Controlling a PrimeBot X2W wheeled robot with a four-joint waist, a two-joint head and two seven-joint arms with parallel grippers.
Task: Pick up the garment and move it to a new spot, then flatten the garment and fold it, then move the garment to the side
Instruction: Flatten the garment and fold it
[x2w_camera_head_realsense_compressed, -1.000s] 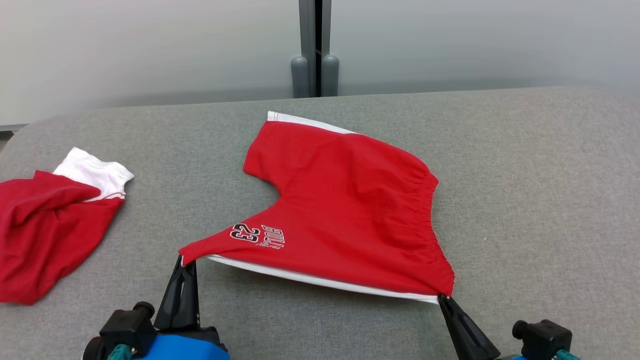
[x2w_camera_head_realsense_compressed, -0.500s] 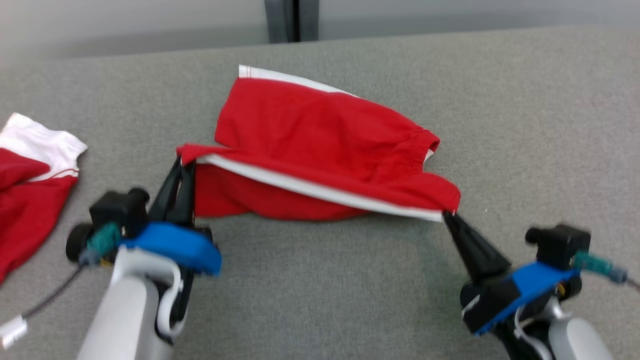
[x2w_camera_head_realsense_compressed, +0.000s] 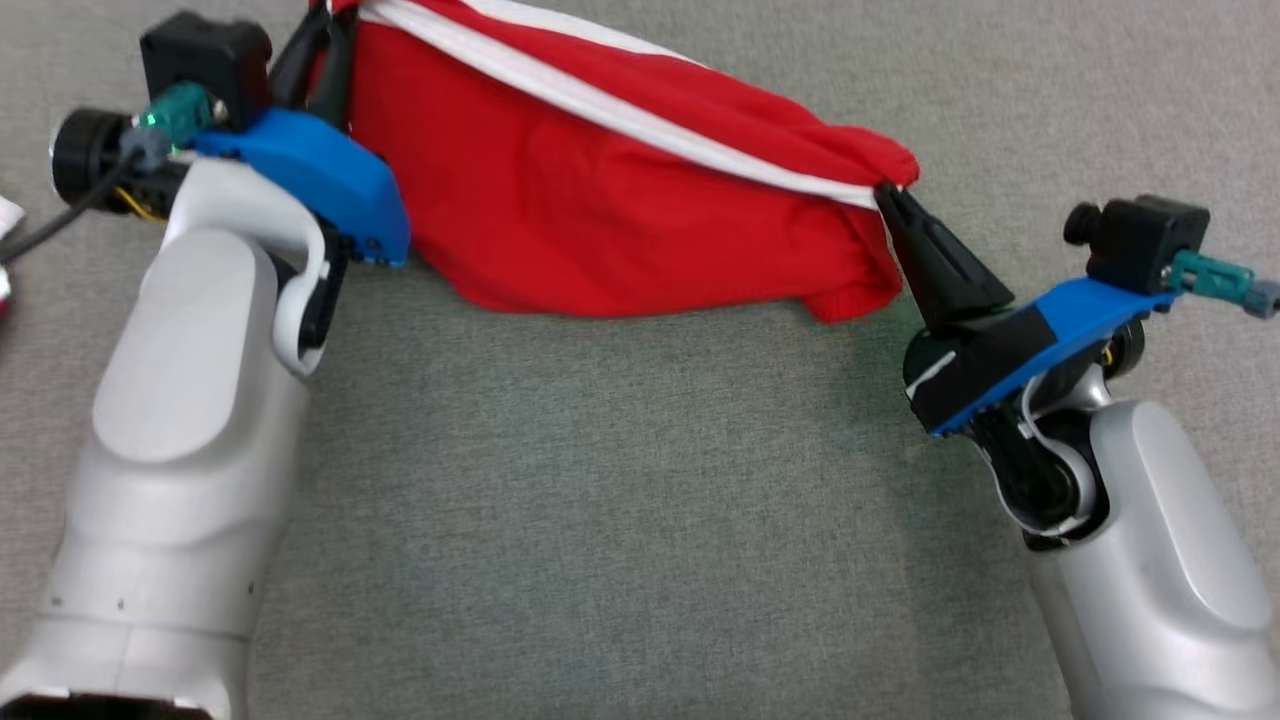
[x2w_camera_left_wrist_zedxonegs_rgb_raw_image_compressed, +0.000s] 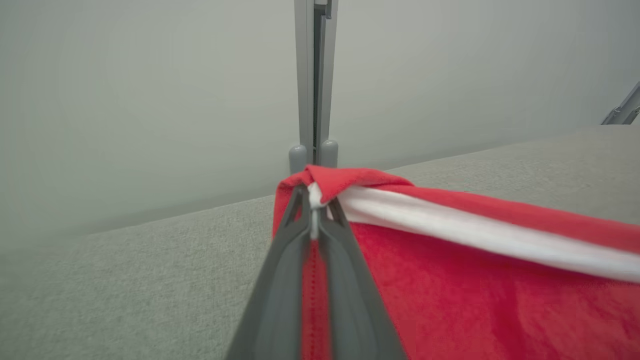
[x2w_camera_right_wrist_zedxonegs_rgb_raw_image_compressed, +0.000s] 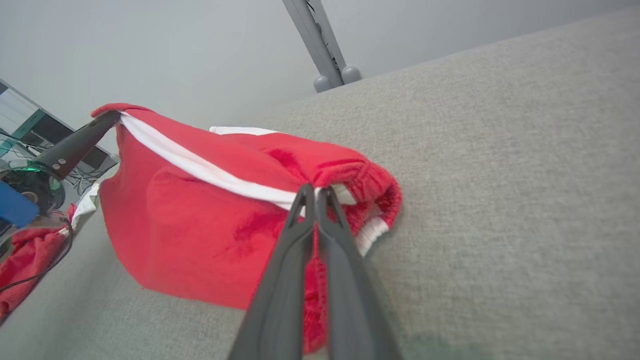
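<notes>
Left gripper (x2w_camera_head_realsense_compressed: 322, 35) and right gripper (x2w_camera_head_realsense_compressed: 886, 196) each clamped a red shorts (x2w_camera_head_realsense_compressed: 600, 200) corner, upper frame; fold apparently midway; moving aside remained.

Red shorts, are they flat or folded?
Half folded: left gripper and right gripper pinch the shorts by the white-striped edge, lifted, red cloth sagging below.

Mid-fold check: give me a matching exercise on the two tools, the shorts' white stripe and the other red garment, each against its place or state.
1. left tool
2. right tool
3. white stripe
4. other red garment

a. lies crumpled on the table, off to the side
b. shut on the elastic-waist corner of the red shorts
c. runs along the raised edge between both tools
d. shut on the shorts' corner at the stripe's other end

Pairs: 1-d, 2-b, 3-c, 4-a
</notes>
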